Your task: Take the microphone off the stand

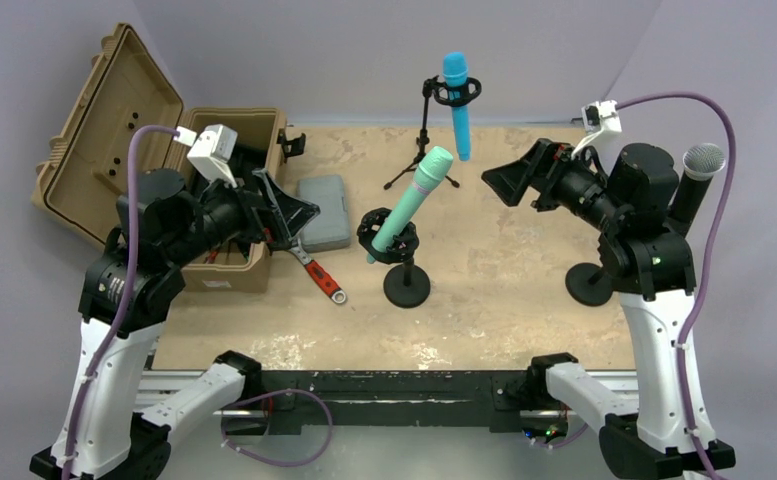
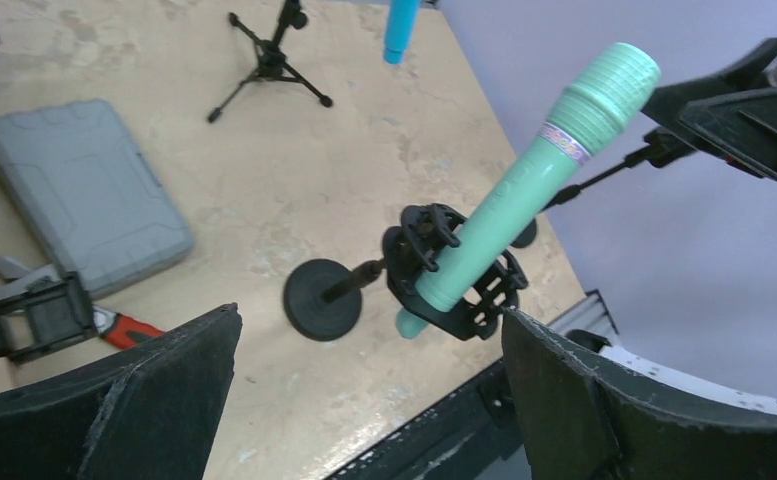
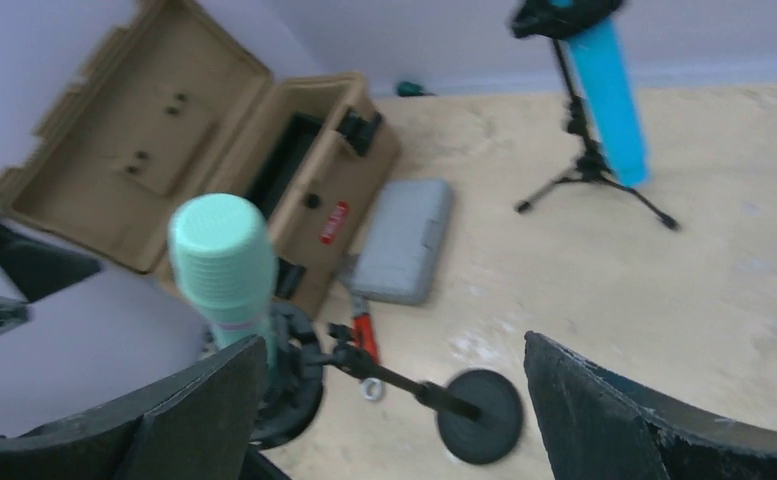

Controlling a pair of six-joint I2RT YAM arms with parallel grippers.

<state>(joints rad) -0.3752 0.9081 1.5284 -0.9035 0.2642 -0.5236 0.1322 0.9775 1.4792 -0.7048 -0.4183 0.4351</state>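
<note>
A mint-green microphone (image 1: pixel 410 203) leans in a black shock mount (image 1: pixel 386 237) on a round-base stand (image 1: pixel 407 288) at the table's middle. It also shows in the left wrist view (image 2: pixel 524 190) and the right wrist view (image 3: pixel 222 262). A blue microphone (image 1: pixel 457 105) hangs in a tripod stand (image 1: pixel 424 150) at the back. A grey-headed microphone (image 1: pixel 702 165) stands behind my right arm. My left gripper (image 1: pixel 292 213) is open and empty, left of the green microphone. My right gripper (image 1: pixel 509 180) is open and empty, to its right. Neither touches it.
An open tan case (image 1: pixel 114 120) stands at the back left. A grey box (image 1: pixel 324 212) and a red-handled wrench (image 1: pixel 319 275) lie beside it. A round black stand base (image 1: pixel 591 284) sits by my right arm.
</note>
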